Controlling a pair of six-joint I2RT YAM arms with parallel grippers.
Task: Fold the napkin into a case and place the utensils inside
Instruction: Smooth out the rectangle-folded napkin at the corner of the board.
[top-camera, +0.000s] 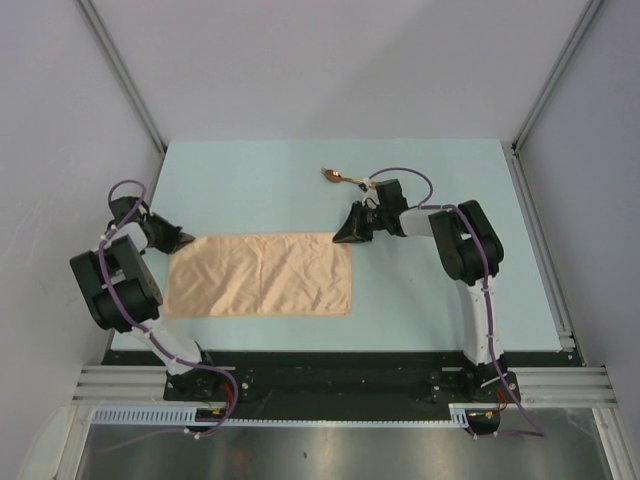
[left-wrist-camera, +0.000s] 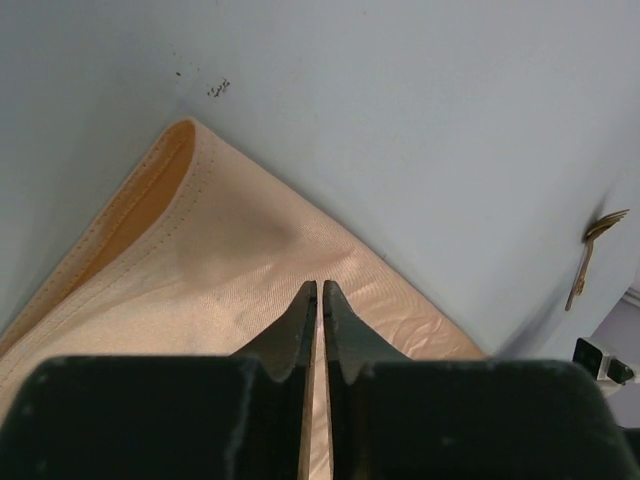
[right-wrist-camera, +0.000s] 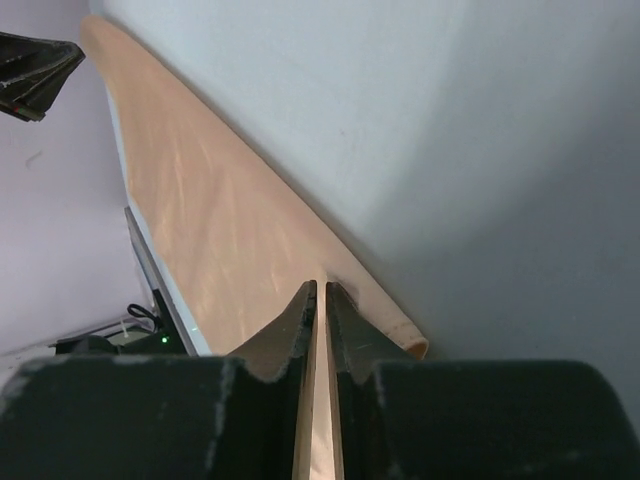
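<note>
Table (top-camera: 250, 180): 1 napkin (top-camera: 260, 275), 2 grippers (top-camera: 185, 240) (top-camera: 350, 237)

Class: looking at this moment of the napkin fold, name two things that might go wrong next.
The left gripper and right gripper are shut at the far corners of the napkin; lifting unevenly may undo the fold. The utensils lie close to the right wrist, which might knock them.

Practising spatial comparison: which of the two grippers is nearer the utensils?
The right gripper, at the napkin's far right corner: the utensils lie just beyond it, while the left gripper sits at the opposite far corner.
</note>
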